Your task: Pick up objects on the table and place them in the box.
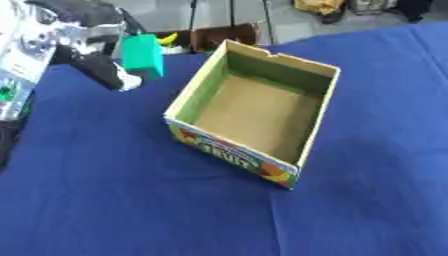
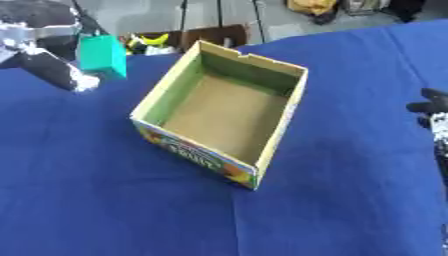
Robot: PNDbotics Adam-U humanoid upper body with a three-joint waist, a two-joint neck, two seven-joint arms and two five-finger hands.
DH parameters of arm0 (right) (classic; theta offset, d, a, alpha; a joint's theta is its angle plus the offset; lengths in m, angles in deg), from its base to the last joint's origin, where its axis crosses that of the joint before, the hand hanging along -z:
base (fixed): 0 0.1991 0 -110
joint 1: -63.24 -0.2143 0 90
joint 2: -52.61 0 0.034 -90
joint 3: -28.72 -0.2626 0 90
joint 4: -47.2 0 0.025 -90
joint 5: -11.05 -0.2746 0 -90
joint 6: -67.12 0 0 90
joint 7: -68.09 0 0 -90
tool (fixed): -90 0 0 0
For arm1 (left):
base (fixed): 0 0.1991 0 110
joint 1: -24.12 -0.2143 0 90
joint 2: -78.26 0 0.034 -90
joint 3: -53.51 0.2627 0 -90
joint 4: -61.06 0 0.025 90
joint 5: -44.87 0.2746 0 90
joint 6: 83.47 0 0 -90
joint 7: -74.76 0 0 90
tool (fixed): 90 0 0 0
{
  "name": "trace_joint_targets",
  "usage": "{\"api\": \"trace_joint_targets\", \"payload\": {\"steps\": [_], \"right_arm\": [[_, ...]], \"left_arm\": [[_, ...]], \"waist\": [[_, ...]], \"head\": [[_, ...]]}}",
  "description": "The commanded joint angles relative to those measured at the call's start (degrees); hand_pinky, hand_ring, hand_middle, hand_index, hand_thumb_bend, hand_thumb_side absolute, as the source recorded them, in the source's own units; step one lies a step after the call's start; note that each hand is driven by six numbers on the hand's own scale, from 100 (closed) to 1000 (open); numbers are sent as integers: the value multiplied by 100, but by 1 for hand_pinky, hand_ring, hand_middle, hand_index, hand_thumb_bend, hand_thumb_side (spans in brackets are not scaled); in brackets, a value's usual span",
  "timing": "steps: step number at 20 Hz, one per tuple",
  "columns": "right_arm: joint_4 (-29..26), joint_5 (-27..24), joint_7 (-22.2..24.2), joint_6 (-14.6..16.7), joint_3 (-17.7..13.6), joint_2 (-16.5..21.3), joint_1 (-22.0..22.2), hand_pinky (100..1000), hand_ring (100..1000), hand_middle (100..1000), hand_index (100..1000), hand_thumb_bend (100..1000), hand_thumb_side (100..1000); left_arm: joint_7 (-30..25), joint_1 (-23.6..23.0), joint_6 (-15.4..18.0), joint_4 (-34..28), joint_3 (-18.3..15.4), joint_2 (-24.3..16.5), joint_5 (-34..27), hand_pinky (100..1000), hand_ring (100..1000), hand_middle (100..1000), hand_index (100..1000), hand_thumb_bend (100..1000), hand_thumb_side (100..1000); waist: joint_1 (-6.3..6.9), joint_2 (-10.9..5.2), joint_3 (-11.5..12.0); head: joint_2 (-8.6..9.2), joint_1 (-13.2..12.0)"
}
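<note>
The worktop (image 1: 131, 200), draped in blue cloth, carried an open, empty cardboard box (image 1: 254, 112) to the right of the left hand (image 1: 101, 62) and slightly nearer the camera. That hand was raised, grasping a teal block (image 1: 142, 55) held just off the box's far left corner. This looked like the carrying step; next it would need to travel right over the opening and release. The right hand (image 2: 433, 112) showed at the right edge; its fingers could not be made out.

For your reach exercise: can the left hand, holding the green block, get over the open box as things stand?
Probably yes. The left hand holds the green block just left of the box, above the cloth, and nothing stands between them; the box's top is open.
</note>
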State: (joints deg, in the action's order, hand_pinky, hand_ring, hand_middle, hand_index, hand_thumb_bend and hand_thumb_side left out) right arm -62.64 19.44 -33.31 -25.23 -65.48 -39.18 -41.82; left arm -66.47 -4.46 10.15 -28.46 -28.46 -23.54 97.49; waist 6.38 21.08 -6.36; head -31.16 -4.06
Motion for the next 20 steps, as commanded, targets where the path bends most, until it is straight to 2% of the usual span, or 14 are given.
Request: {"api": "trace_joint_targets", "payload": {"steps": [1,6,15,17,18,19,20], "right_arm": [[-58,-33,0,8,-8,95,-37,852,857,668,856,100,915],[-64,-41,33,13,23,90,-57,852,857,668,856,100,915],[-80,-59,97,22,77,85,-131,852,858,668,856,100,915],[-87,-65,107,24,85,70,-157,852,859,667,856,100,916],[-91,-68,110,26,86,63,-167,852,859,667,856,100,916],[-92,-71,110,26,85,58,-175,852,859,667,856,100,916],[-94,-73,110,27,85,53,-183,852,859,667,856,100,917]], "left_arm": [[326,247,0,-216,-109,159,-20,100,407,716,800,100,470],[831,456,-51,138,45,615,42,100,403,720,804,100,471],[1295,769,-12,1213,273,1311,133,100,392,706,795,100,474],[1392,776,-23,1448,312,1472,273,100,392,704,793,100,475],[1447,765,-41,1561,330,1557,402,100,392,703,792,100,430],[1510,754,-63,1666,345,1644,562,100,391,703,792,100,474],[1583,740,-94,1766,353,1736,748,100,392,702,791,100,474]], "waist": [[-26,-171,-19],[17,-168,-89],[97,-103,-290],[101,-76,-342],[99,-62,-365],[96,-50,-384],[94,-38,-402]], "head": [[41,-55],[38,-145],[42,-292],[74,-327],[88,-340],[99,-353],[112,-369]]}}
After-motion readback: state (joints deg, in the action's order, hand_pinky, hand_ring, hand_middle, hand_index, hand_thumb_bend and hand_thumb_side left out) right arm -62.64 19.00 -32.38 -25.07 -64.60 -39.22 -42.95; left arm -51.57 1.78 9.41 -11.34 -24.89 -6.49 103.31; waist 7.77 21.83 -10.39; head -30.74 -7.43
